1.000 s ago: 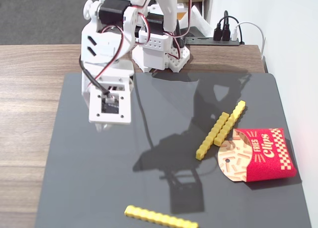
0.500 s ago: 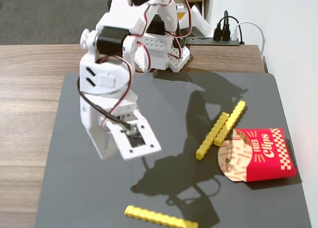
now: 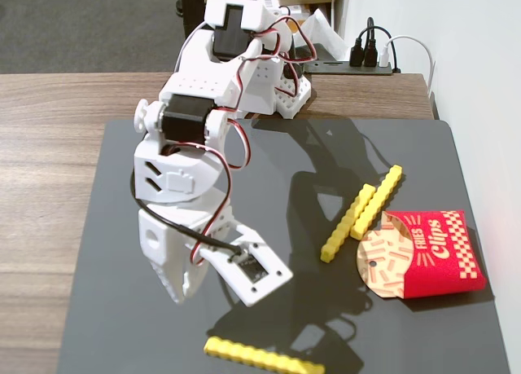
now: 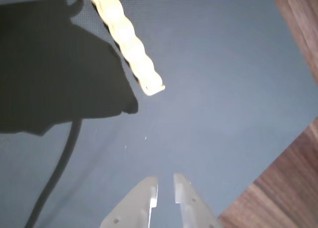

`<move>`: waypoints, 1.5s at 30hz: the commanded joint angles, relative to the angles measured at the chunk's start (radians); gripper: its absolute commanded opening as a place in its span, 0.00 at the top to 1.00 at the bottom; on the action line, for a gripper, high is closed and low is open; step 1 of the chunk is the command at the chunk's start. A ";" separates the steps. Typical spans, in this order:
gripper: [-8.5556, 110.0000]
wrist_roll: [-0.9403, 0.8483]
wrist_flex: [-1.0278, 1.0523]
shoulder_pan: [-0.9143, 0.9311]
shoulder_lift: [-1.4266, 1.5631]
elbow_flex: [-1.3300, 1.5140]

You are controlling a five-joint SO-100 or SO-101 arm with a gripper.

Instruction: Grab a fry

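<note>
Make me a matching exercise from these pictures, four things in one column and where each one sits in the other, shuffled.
Things (fixed view):
1. fry
2. red carton
3. two yellow bars
4. gripper

Places:
A. mat's right edge, lying flat
B. bottom of the mat, alone
C. above the mat, holding nothing
D. side by side, just left of the carton

Pairs: 1-B, 2-A, 3-D, 4-C

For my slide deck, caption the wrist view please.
Nearly closed gripper hovers empty over the dark mat, the yellow fry lying ahead.
</note>
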 commanded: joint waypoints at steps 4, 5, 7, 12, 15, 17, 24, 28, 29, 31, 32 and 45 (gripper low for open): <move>0.79 0.006 -0.064 -0.025 -0.017 -0.060; 0.78 0.014 -0.067 -0.028 -0.020 -0.061; 0.74 0.026 -0.081 -0.034 -0.028 -0.064; 0.69 0.071 -0.130 -0.057 -0.049 -0.072; 0.69 0.133 -0.187 -0.075 -0.074 -0.083; 0.69 0.153 -0.201 -0.081 -0.081 -0.091; 0.70 0.196 -0.225 -0.092 -0.121 -0.098; 0.70 0.210 -0.222 -0.098 -0.138 -0.098; 0.70 0.213 -0.222 -0.100 -0.141 -0.098; 0.70 0.218 -0.219 -0.103 -0.149 -0.098; 0.70 0.221 -0.219 -0.103 -0.152 -0.098; 0.70 0.245 -0.210 -0.109 -0.187 -0.098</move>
